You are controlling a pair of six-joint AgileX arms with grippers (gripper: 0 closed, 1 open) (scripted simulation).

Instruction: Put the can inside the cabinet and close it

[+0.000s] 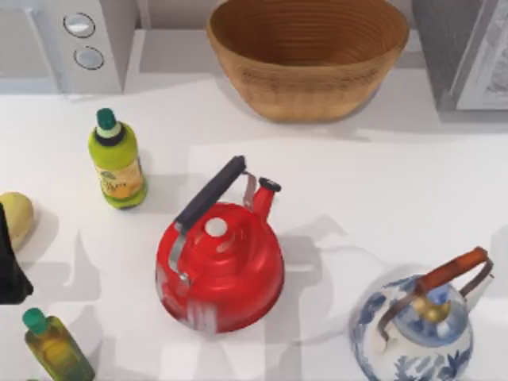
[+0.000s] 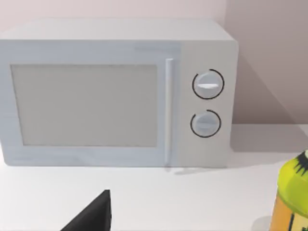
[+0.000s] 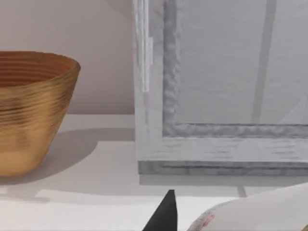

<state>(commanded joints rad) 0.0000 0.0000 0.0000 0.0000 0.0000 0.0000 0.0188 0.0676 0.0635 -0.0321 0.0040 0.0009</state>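
The can, white with a red mark, lies tilted close to the right wrist camera. My right gripper is shut on it, and one dark fingertip shows against its side. Just beyond stands the grey cabinet with its pale framed door panel facing the gripper. From above, the cabinet sits at the table's far right corner. My left gripper is parked at the table's left edge. Its one visible fingertip stands wide with nothing against it.
A wicker basket stands at the back middle, left of the cabinet. A red kettle sits mid-table and a blue-white teapot at the front right. On the left are a white microwave, two green-capped bottles and a yellow fruit.
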